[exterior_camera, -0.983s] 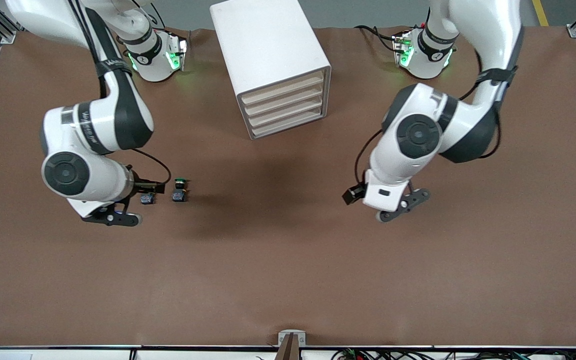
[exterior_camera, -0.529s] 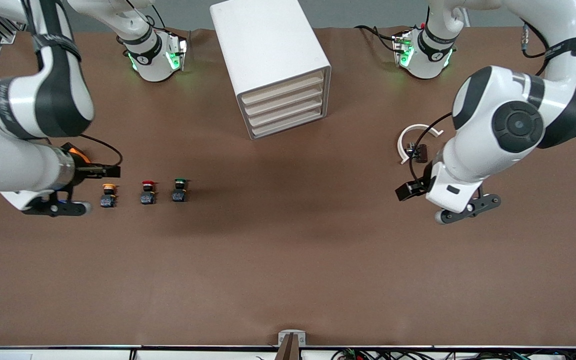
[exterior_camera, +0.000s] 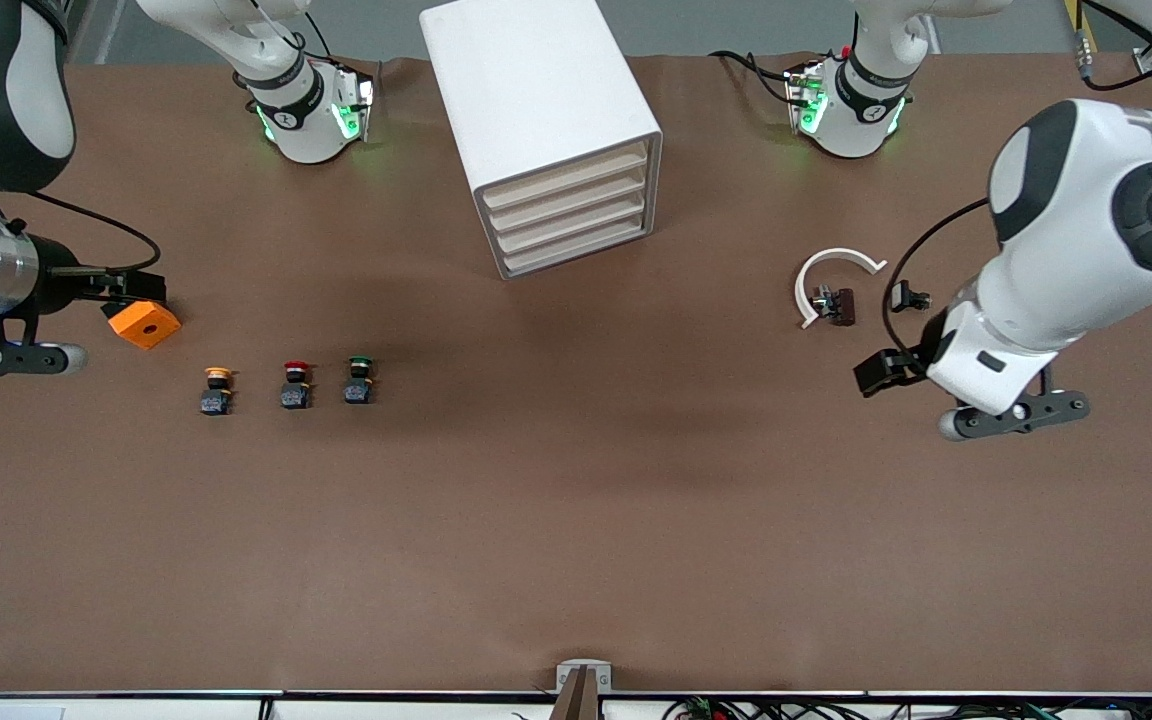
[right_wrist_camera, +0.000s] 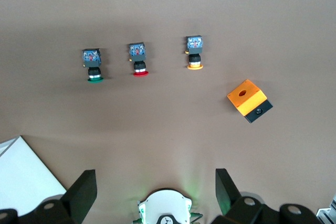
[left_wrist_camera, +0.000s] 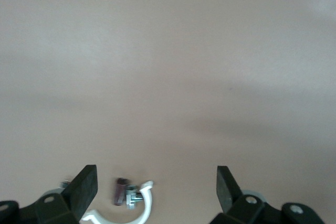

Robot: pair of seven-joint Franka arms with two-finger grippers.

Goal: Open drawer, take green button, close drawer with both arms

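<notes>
The green-capped button (exterior_camera: 360, 381) stands on the brown table, nearer the front camera than the white drawer cabinet (exterior_camera: 546, 130). All of the cabinet's drawers are shut. The button also shows in the right wrist view (right_wrist_camera: 93, 64). My right gripper (right_wrist_camera: 156, 182) is open and empty, high over the table at the right arm's end, well away from the button. My left gripper (left_wrist_camera: 157, 187) is open and empty, over the table at the left arm's end beside a white ring clamp (left_wrist_camera: 142, 211). In the front view both grippers' fingers are in sight at the wrists.
A red-capped button (exterior_camera: 296, 385) and a yellow-capped button (exterior_camera: 217, 391) stand in a row with the green one. An orange box (exterior_camera: 143, 322) lies near the right wrist. The white ring clamp (exterior_camera: 831, 280) and a small black part (exterior_camera: 908, 296) lie near the left arm.
Both arms have swung outward from the middle toward their own table ends. This has uncovered the red and yellow buttons, the orange box and the white clamp.
</notes>
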